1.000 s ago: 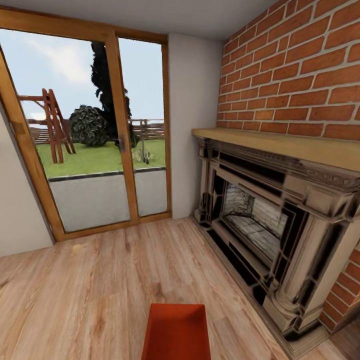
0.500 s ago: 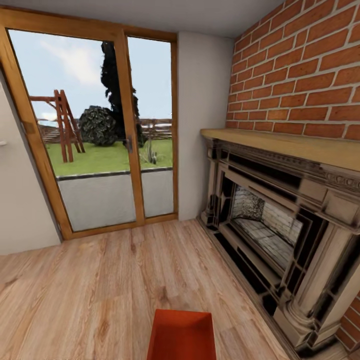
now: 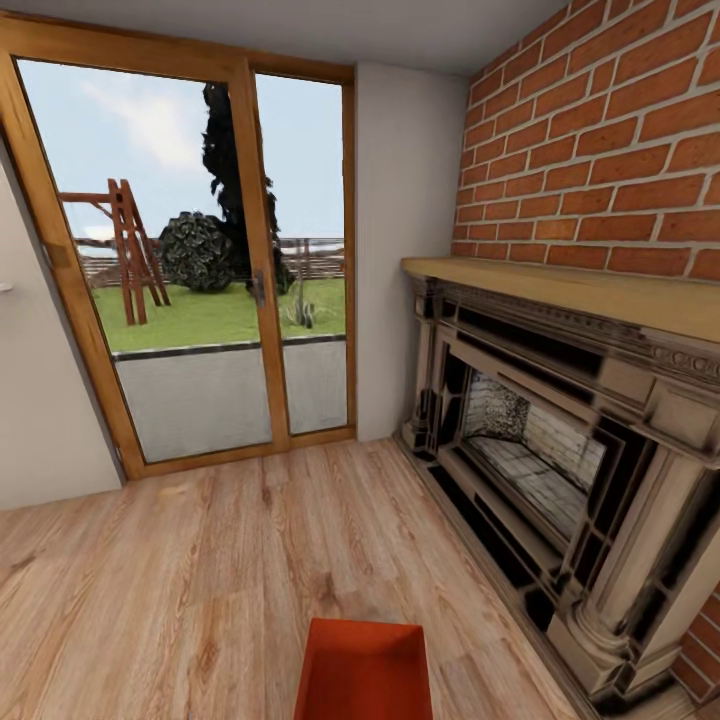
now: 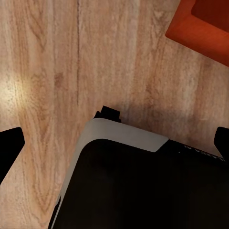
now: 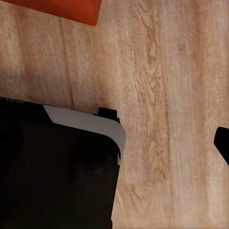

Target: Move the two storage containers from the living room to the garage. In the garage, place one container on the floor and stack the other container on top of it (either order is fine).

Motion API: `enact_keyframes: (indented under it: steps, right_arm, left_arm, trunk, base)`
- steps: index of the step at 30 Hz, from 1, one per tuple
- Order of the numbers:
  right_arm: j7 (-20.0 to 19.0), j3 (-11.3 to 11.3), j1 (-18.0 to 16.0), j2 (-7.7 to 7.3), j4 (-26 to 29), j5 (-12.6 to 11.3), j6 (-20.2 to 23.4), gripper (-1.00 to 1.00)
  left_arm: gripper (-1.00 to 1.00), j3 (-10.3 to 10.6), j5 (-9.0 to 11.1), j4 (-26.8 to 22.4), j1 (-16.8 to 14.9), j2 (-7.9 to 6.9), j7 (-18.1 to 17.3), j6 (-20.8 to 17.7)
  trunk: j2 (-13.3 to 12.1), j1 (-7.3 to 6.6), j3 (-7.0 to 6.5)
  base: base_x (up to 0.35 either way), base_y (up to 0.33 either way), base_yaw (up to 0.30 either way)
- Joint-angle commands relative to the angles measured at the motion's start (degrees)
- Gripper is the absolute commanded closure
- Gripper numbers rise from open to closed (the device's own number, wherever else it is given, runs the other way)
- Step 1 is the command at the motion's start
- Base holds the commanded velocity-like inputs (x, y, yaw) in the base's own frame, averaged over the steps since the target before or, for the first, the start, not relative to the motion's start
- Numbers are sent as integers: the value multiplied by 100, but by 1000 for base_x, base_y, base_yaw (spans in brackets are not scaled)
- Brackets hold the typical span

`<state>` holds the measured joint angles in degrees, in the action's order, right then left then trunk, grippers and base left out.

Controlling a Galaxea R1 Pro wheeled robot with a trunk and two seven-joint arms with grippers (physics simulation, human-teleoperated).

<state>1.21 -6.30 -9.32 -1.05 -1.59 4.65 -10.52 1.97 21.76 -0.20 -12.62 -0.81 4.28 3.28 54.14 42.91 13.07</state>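
Note:
One orange-red storage container (image 3: 363,670) sits on the living room's light wood plank floor, right in front of me at the bottom of the head view, its open top facing up. A corner of it shows in the left wrist view (image 4: 202,26) and an edge in the right wrist view (image 5: 57,9). My left gripper (image 4: 114,143) hangs open above the planks, its dark fingertips (image 4: 9,145) far apart, holding nothing. My right gripper (image 5: 114,143) is open too, with one fingertip (image 5: 223,142) at the picture's edge. Both grippers are well clear of the container.
A large fireplace (image 3: 560,450) with a wooden mantel stands against the red brick wall (image 3: 600,150) on the right. A wood-framed glass door (image 3: 200,270) to a garden is ahead. My own dark base (image 4: 143,186) lies under both wrists (image 5: 52,171).
The head view swung a little to the left between the earliest frame and half a second ago, then held still. The container stays in front of my base.

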Motion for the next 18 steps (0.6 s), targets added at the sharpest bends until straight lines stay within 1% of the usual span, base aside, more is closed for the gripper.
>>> enact_keyframes:
  steps: [1,7,11,18]
  right_arm:
    - [14,-14,-8,0,-17,49,-30,-100]
    - [19,5,-8,6,-17,30,-36,-100]
    - [20,17,-8,-6,-17,-5,-30,-100]
    - [20,15,-8,-4,-17,10,-37,-100]
  left_arm:
    - [-100,23,30,2,-4,1,12,15]
    - [-100,23,23,2,-4,-1,12,15]
    - [-100,23,22,2,-4,-6,12,15]
    - [-100,17,28,2,-3,-7,12,15]
  trunk:
    - [5,0,7]
    - [5,0,15]
    - [5,0,45]
    - [5,0,108]
  base:
    - [0,0,0]
    - [0,0,0]
    - [0,0,0]
    - [0,0,0]
